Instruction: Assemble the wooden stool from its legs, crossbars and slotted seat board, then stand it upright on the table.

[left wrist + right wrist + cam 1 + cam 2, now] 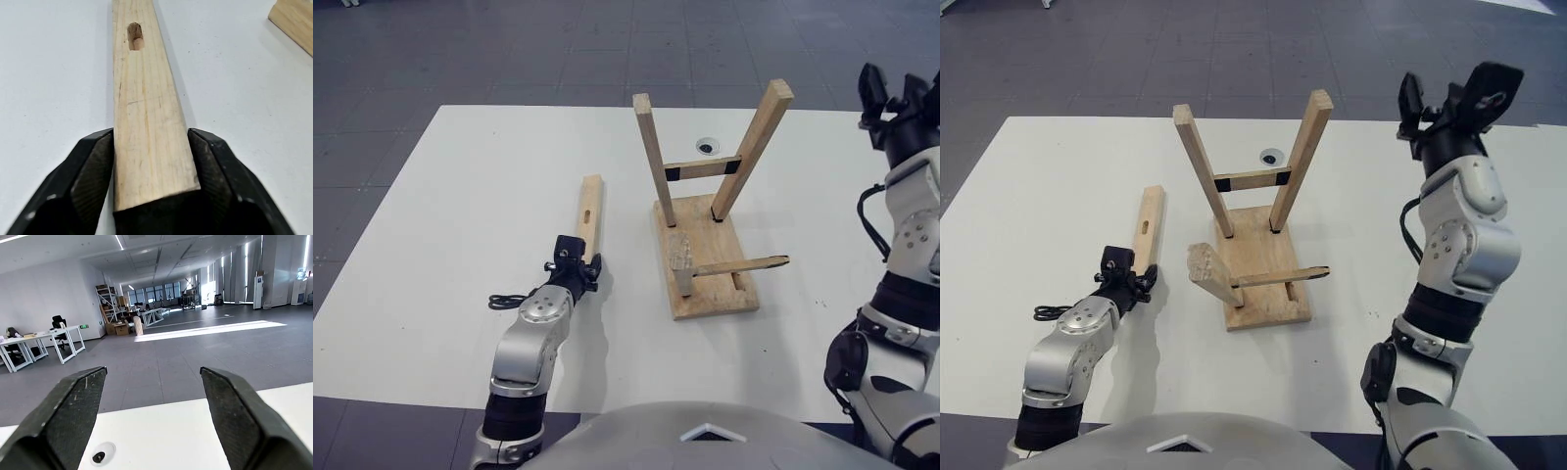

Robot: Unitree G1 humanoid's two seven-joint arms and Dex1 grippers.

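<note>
The slotted seat board [715, 284] lies flat mid-table with two legs [655, 157] standing in it, joined by a crossbar [703, 168]. A third leg [683, 264] stands upright in the board's near end, a loose crossbar [744, 264] sticking out of it. A fourth, loose leg [589, 213] with a slot lies on the table left of the board. My left gripper [574, 266] is shut on its near end; both pads [93, 171] press its sides [146, 132]. My right gripper [1449, 98] is open, raised above the table's far right, nothing between its fingers [68, 421].
The white table [460, 245] has a small round hole [707, 147] behind the stool. A black cable [507, 301] trails by my left wrist. Grey floor surrounds the table.
</note>
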